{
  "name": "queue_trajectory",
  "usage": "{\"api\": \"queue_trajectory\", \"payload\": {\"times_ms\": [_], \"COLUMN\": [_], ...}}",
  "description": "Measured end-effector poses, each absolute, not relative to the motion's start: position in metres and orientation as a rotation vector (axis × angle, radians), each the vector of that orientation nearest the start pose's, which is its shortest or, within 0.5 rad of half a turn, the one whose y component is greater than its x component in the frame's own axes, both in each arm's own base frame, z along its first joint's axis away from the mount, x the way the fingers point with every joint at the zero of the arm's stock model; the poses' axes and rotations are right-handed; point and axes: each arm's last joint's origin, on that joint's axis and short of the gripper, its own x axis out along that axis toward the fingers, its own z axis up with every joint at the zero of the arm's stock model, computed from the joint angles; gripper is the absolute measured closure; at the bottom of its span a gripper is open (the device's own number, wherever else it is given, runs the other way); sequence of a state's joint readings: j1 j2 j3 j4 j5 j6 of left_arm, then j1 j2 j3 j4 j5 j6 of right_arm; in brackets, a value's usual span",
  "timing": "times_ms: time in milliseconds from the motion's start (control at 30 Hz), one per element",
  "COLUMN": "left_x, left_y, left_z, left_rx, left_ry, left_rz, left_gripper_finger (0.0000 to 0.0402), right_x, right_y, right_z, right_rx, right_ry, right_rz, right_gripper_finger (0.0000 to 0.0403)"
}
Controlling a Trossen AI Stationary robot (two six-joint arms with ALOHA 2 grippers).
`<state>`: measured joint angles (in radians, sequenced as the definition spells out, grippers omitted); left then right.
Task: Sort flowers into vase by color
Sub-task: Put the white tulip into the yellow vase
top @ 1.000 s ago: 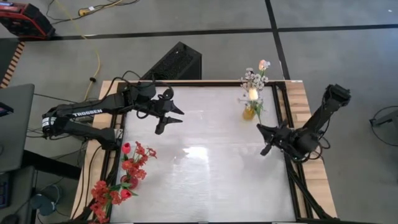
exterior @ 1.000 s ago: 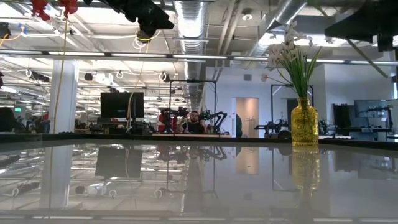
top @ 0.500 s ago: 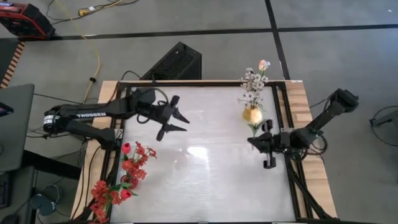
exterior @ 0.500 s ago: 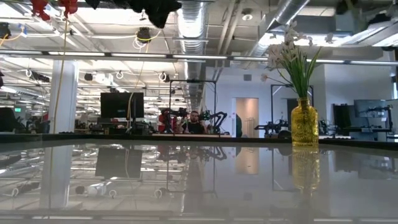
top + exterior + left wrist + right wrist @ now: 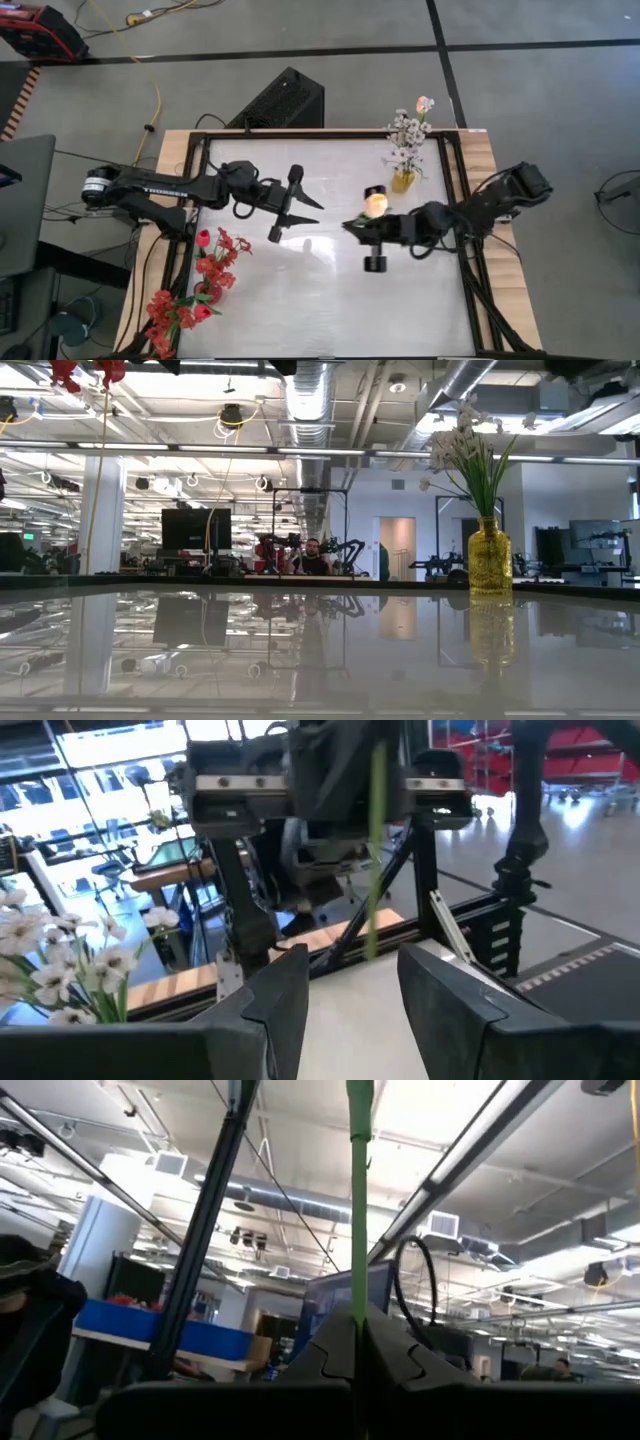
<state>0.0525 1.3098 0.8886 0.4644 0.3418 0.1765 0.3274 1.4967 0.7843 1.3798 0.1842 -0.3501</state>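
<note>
My right gripper (image 5: 352,224) is above the table's middle, shut on the thin green stem (image 5: 358,1200) of a peach-yellow tulip (image 5: 375,203). My left gripper (image 5: 297,220) reaches in from the left, open, with its fingertips a short way from that stem (image 5: 375,850) and touching nothing. At the far right a yellow vase (image 5: 402,181) stands on its base, holding white blossoms (image 5: 405,135) and another peach tulip (image 5: 425,103). Red flowers (image 5: 212,262) stand at the near left edge. My right gripper pinches the tulip's green stem (image 5: 357,1295) between its two fingers. The fingers come from the table's right and slant upward. The stem stands upright across them with the blossom on top, and the flower is lifted clear of the table.
More red flowers (image 5: 165,315) lie at the near left corner. A black frame rail (image 5: 320,133) runs around the white table top. In the low view the yellow vase (image 5: 490,556) stands at the right. A person (image 5: 315,556) sits far off in the room behind.
My right gripper has swung from the table's right edge toward the middle and risen, tipping its fingers upward, and it has carried the peach tulip away from the yellow vase. My left gripper has moved toward the middle and the near edge, staying open.
</note>
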Motion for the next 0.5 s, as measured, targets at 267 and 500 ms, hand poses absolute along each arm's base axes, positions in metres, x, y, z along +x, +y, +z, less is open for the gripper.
{"api": "queue_trajectory", "payload": {"times_ms": [267,500], "left_x": [0.295,0.295], "left_y": [0.006,0.006], "left_z": [0.317,0.317], "left_rx": [0.169,0.178], "left_ry": [-0.063,-0.063], "left_rz": [-0.269,-0.302], "left_gripper_finger": [0.0255,0.0255], "right_x": [0.326,0.342], "right_y": [0.081,0.066], "right_z": [0.314,0.307], "right_rx": [-0.201,-0.222], "right_ry": [-0.656,-0.630], "right_rz": [-0.014,-0.061], "right_gripper_finger": [0.0378,0.0378]}}
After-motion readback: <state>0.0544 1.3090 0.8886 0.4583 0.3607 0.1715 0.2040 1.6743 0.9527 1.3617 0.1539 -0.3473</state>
